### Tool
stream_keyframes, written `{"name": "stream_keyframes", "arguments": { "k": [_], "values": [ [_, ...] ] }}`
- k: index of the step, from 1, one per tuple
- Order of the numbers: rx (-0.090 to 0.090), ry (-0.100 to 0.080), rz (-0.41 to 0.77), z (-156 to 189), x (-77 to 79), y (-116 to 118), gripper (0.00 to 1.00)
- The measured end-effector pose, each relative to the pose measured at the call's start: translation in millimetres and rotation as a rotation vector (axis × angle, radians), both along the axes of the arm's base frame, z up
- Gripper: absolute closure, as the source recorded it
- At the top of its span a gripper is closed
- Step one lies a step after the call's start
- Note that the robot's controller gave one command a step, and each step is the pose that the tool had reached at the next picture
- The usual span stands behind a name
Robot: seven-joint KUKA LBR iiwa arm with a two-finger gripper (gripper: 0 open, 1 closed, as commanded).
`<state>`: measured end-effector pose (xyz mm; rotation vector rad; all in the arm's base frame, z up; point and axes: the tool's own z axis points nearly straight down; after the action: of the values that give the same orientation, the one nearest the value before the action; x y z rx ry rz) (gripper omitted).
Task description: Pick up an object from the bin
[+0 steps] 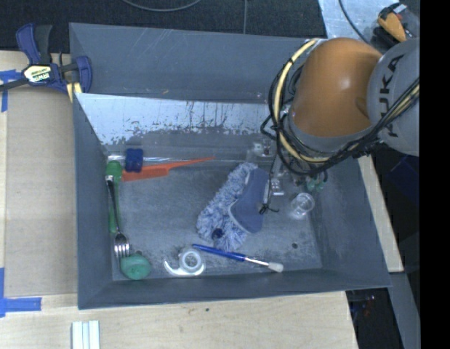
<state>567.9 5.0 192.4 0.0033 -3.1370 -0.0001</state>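
Camera view looks down into the grey bin [94, 217], where the gripper [272, 195] hangs low at the right edge of a blue duster [223, 208] lying near the middle of the floor. Whether the gripper is open or closed cannot be told; its tip is lost among cables and shadow, and nothing can be seen in its hold.

The duster is a shaggy, pale blue tuft of soft fringe with a smooth, darker blue flat pad on its right side. It looks light and limp, so it would likely sag and drape when lifted. The fringe may slip or pull loose, which makes the flat pad, or a thick bunch of pile beside it, the surer hold.

A small clear cup [302, 204] stands just right of the gripper, hard, slick and easily knocked over. A thin blue stick [235, 256] with a white tip and a white tape roll [185, 262] lie along the near wall.
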Motion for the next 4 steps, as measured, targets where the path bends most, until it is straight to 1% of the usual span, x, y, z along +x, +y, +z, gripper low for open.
{"name": "stream_keyframes", "arguments": {
  "k": [1, 2, 3, 4],
  "values": [
    [0.000, -0.008, 0.000, 4, 1.8, 0, 0.00],
    [-0.001, -0.012, 0.326, -95, 27.2, 9, 0.00],
    [-0.002, -0.017, 0.541, -53, 26.2, 23, 0.00],
    [-0.001, -0.008, 0.583, -91, 25.6, 51, 0.00]
  ]
}}
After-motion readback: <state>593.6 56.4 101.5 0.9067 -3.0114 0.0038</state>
